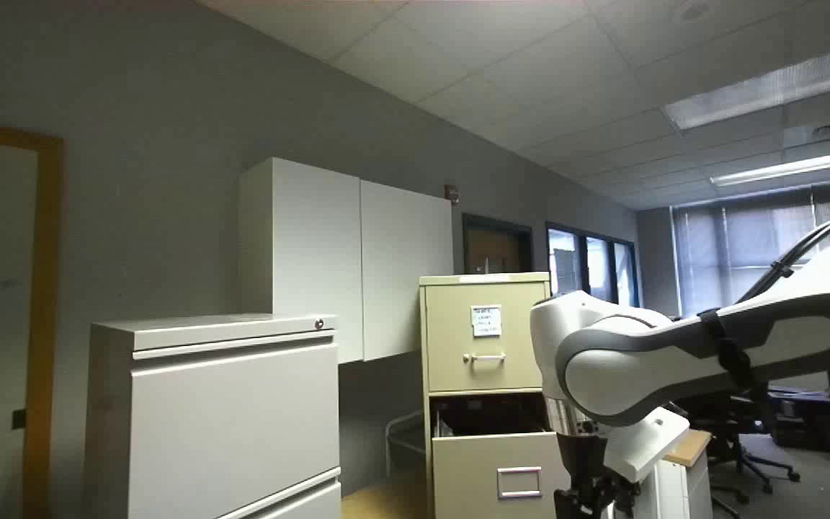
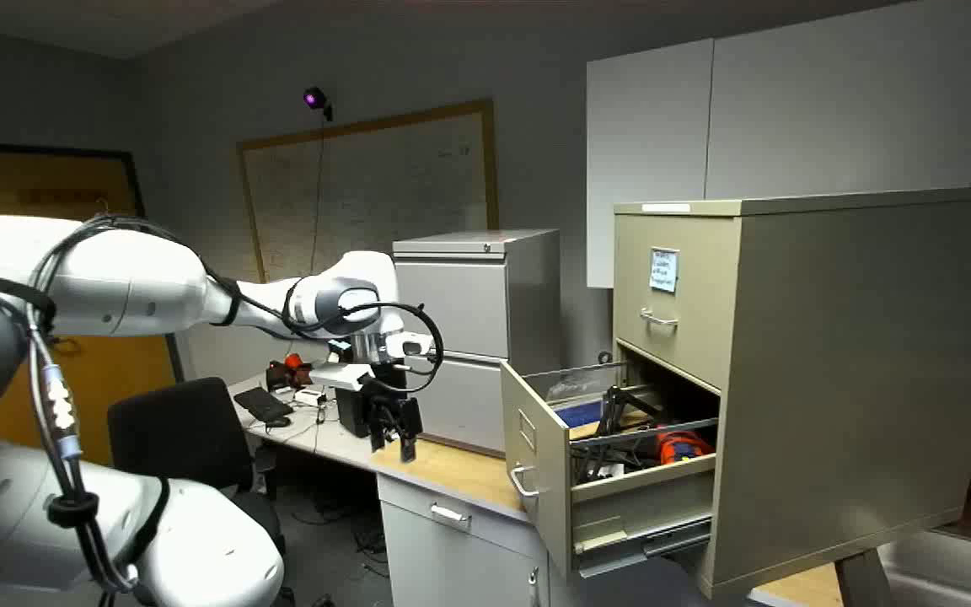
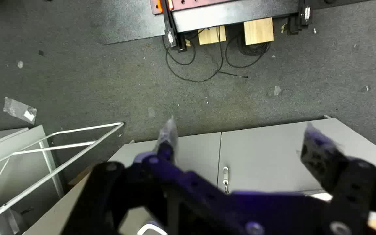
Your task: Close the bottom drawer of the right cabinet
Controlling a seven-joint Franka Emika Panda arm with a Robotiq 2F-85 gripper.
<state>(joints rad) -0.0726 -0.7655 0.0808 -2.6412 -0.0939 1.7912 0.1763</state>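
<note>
The right cabinet (image 1: 451, 310) is tall and beige with a paper on its shut upper drawer; it shows in both exterior views (image 2: 856, 379). Its bottom drawer (image 2: 549, 472) is pulled well out, with black, blue and orange-red things inside. The drawer front with its silver label frame also shows in an exterior view (image 1: 472, 476). My gripper (image 2: 394, 443) hangs pointing down, in front of and to the left of the drawer front, apart from it. In the wrist view my gripper (image 3: 240, 127) is open with nothing between its fingers. It also shows in an exterior view (image 1: 595, 501).
A pale grey cabinet (image 2: 452, 303) stands on the wooden worktop (image 2: 443, 472) left of the drawer. White base-cabinet doors (image 3: 259, 153) lie below the gripper. White cupboards (image 1: 321, 259) hang on the wall. A white tube frame (image 3: 67, 166) stands at the wrist view's lower left.
</note>
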